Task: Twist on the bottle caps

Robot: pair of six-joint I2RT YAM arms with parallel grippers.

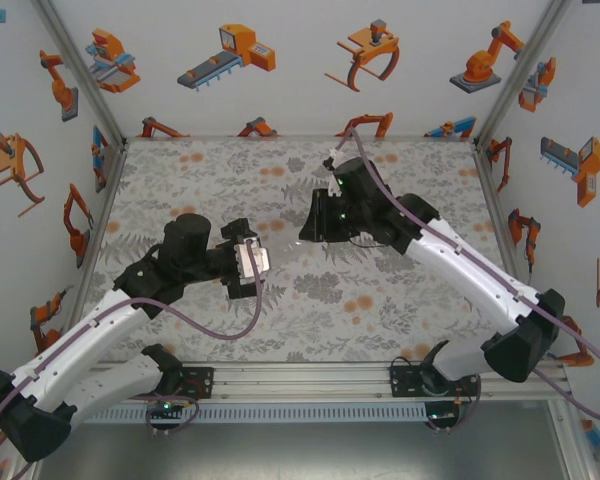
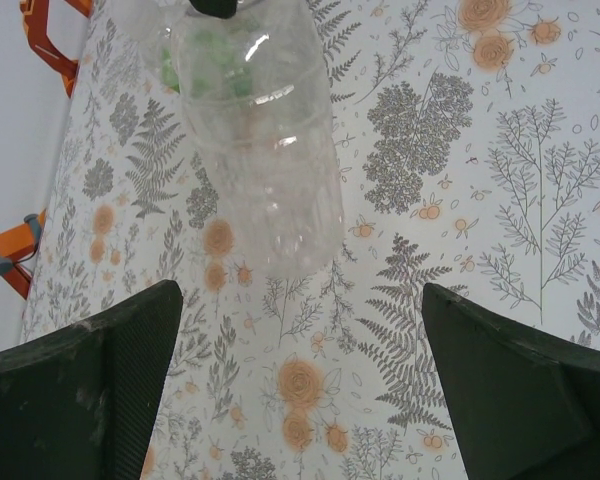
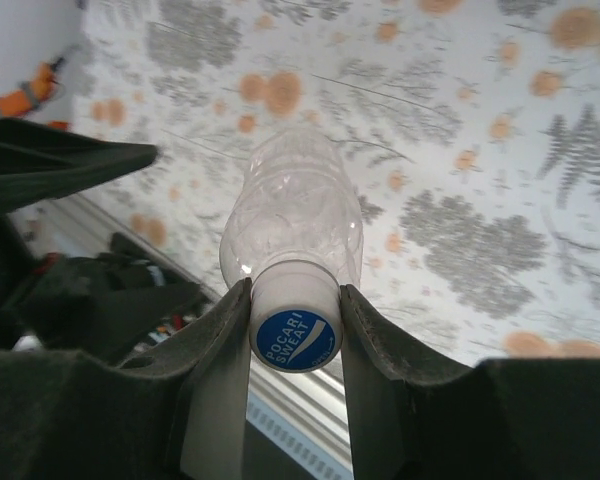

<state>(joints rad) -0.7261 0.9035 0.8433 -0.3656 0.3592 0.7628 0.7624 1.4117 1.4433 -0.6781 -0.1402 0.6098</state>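
While the right gripper (image 3: 295, 300) pinches the cap (image 3: 296, 338) from both sides, I've got the blue-and-white top facing straight into that wrist camera, with the clear bottle (image 3: 292, 210) running away from it over the mat (image 3: 540, 250). From here the cap looks seated on the neck, though the threads are hidden, so I can't say how tight it is. Over on the left gripper (image 2: 300, 340), the jaws are spread wide. The bottle's body sits ahead of them and a little to the left, apart from both, touching neither. It hangs from the cap, its base clear of the mat. So I read this as the right gripper carrying the bottle away from the open left one, with only one side gripping. A twist from the right alone would likely just spin the whole bottle. Next I'd want the left kept open and still while the right moves the bottle away and lets go. Thin plastic like this should buckle under a hard squeeze.
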